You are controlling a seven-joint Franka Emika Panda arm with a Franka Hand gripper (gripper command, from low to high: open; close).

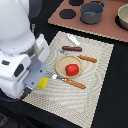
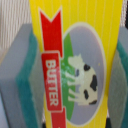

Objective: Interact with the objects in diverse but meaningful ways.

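**A:** So the gripper [image 1: 39, 79] is clamped on the yellow butter box [image 2: 75, 60], a pad [image 2: 20, 80] on each side. Guessing that flat-sided pinch keeps the box from twisting?

**B:** Probably. It hangs over the woven mat [image 1: 100, 75] near its edge, beside the plate [image 1: 61, 64] with the tomato [image 1: 72, 69]. Free mat lies below the orange-handled fork [image 1: 70, 81]; the sausage [image 1: 71, 48] and grey pot [image 1: 92, 12] sit well apart.

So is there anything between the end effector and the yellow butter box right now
Nothing visible. In the wrist view the yellow butter box sits directly between the end effector's pads, with one pad at each side. In the exterior view the box shows at the arm's tip, above the mat.
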